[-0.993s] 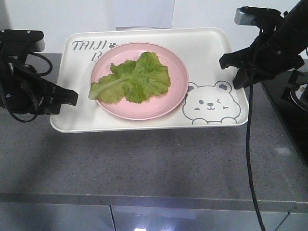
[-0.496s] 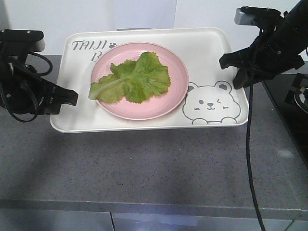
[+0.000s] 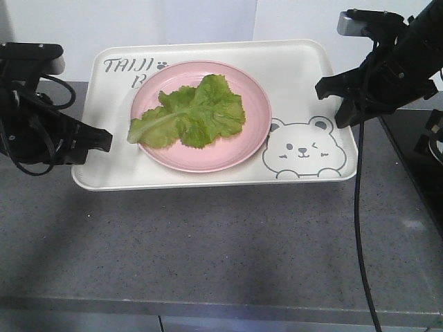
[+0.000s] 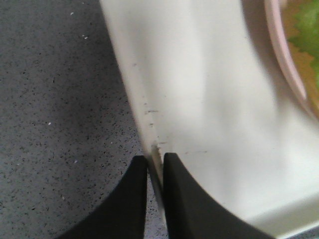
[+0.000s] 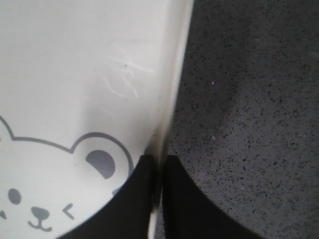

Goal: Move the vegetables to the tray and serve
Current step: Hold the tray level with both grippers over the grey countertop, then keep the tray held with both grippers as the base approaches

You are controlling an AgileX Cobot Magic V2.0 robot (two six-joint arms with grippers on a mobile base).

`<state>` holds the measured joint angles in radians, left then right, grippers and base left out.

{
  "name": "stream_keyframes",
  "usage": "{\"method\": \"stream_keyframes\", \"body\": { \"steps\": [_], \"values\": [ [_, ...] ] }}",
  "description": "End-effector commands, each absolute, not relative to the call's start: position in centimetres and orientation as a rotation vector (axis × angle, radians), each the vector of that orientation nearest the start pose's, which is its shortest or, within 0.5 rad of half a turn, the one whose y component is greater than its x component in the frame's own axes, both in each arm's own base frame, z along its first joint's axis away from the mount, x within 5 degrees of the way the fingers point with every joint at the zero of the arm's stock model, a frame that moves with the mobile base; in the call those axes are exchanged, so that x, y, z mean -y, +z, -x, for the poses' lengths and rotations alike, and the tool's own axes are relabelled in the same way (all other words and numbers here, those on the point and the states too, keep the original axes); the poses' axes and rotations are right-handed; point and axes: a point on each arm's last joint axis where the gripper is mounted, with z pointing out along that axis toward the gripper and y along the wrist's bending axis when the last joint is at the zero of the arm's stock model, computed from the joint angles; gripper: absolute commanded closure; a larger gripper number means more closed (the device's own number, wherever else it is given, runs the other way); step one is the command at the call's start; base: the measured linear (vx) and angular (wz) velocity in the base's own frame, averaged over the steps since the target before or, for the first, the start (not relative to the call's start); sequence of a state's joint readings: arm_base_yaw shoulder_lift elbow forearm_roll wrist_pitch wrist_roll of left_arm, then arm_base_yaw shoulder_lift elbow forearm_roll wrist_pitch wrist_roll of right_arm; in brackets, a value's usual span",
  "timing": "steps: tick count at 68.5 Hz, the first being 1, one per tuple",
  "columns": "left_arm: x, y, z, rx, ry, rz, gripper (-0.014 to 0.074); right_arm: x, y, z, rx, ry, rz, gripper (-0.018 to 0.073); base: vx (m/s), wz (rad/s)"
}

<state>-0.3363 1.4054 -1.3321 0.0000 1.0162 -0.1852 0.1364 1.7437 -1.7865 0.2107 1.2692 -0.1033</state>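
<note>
- My left claw (image 3: 104,140) is clamped on the tray (image 3: 304,76) rim at 9 o'clock.
- The vegetables (image 3: 190,114) lie on the pink plate (image 3: 256,131), centre-left of the tray: transfer looks done.
- My right claw (image 3: 332,88) pinches the 3 o'clock rim; carrying over the worktop (image 3: 208,242) and serving remain.
</note>
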Motion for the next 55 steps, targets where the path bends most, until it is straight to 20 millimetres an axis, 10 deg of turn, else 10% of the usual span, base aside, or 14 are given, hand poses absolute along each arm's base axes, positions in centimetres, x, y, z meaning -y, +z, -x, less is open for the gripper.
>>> {"method": "stream_keyframes", "body": {
  "steps": [1,55],
  "values": [
    [10.41,38.17,-27.03,-2.431,-0.299,-0.209,0.0602,-7.54,39.67,-34.79,-2.598,0.376,0.347,0.0565,0.03,0.01],
    [10.41,38.17,-27.03,-2.431,-0.299,-0.209,0.0602,-7.54,39.67,-34.79,-2.598,0.376,0.347,0.0565,0.03,0.01]
  ]
}}
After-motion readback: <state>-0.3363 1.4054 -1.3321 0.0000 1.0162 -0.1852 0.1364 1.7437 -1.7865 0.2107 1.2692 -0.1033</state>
